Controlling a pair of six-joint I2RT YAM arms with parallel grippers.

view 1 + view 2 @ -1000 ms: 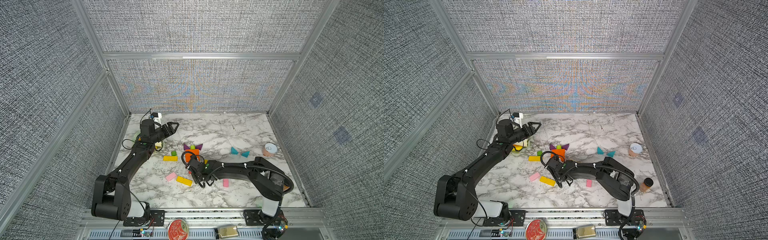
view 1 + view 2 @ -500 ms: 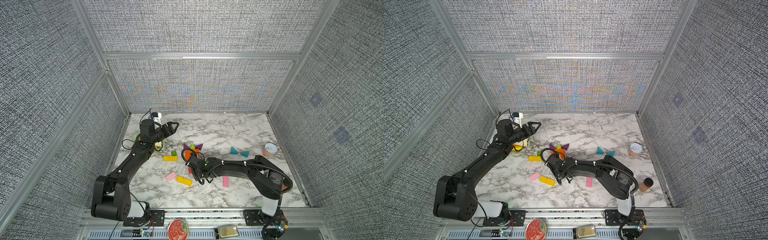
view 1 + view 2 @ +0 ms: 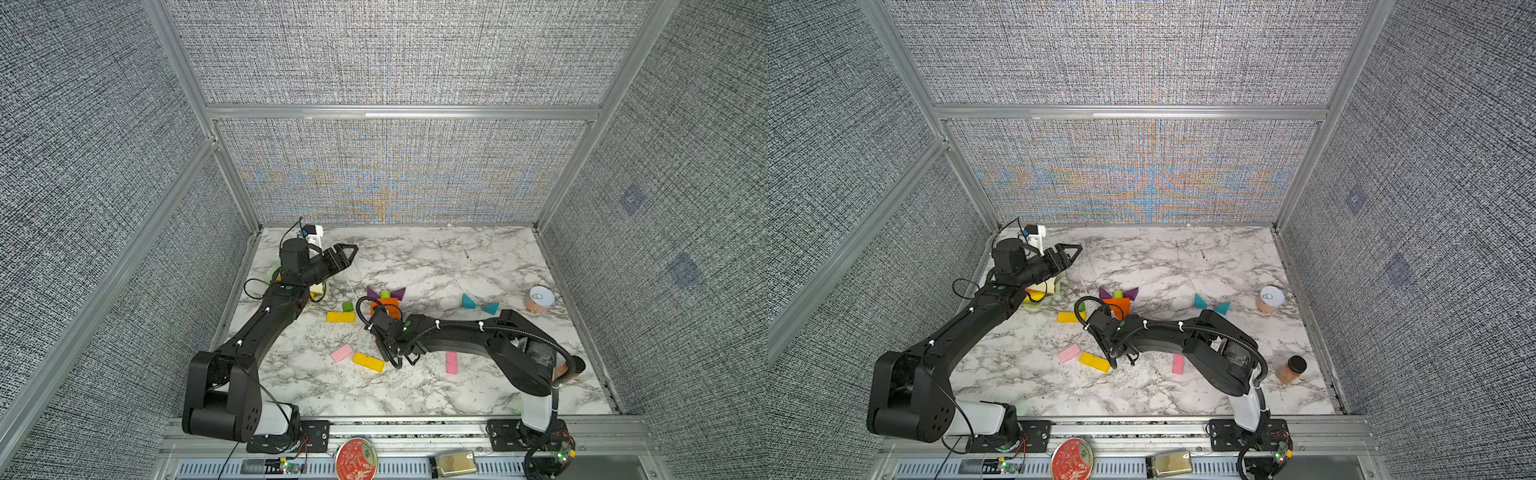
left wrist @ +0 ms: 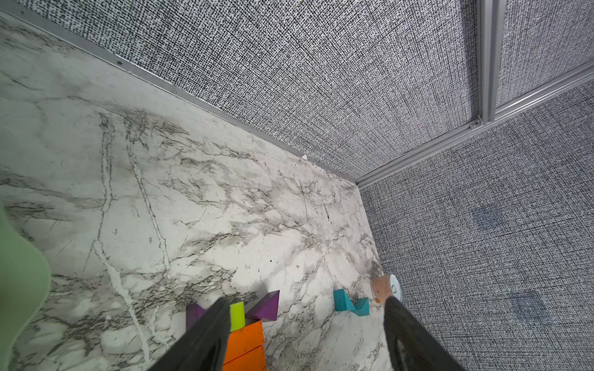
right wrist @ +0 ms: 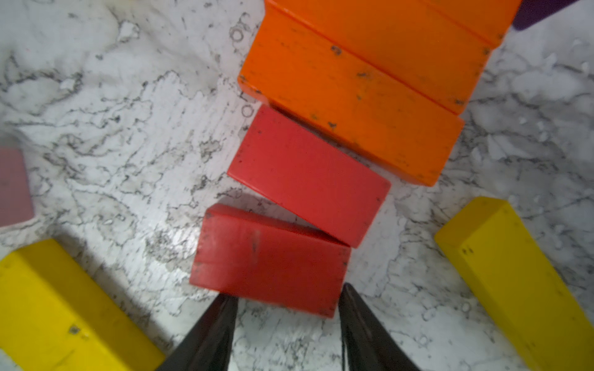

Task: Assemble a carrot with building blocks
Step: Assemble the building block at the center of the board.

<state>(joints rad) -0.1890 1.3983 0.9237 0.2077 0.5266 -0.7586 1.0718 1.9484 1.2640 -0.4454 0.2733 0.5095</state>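
In the right wrist view two orange bars (image 5: 353, 96) lie side by side, with a red block (image 5: 308, 175) against them and a second red block (image 5: 270, 260) askew in front of it. My right gripper (image 5: 288, 294) is open, its fingertips at that near block's edge, gripping nothing. Both top views show purple triangles (image 3: 400, 293) flanking a green stub (image 3: 385, 294) above the orange bars (image 3: 1117, 305). The red blocks are hidden under my right arm there. My left gripper (image 4: 305, 302) hovers open and empty at the back left (image 3: 347, 253).
Loose blocks lie around: two yellow bars (image 3: 340, 317) (image 3: 368, 362), a pink block (image 3: 341, 353), a pink bar (image 3: 451, 362), a green stub (image 3: 347, 306), two teal triangles (image 3: 468, 301). A peach can (image 3: 539, 299) and an amber jar (image 3: 1291, 369) stand right. A plate with bread (image 3: 1044, 291) sits under my left arm.
My right gripper has opened and let go of the near red block, after shifting slightly toward the orange bars. The left arm has not moved.
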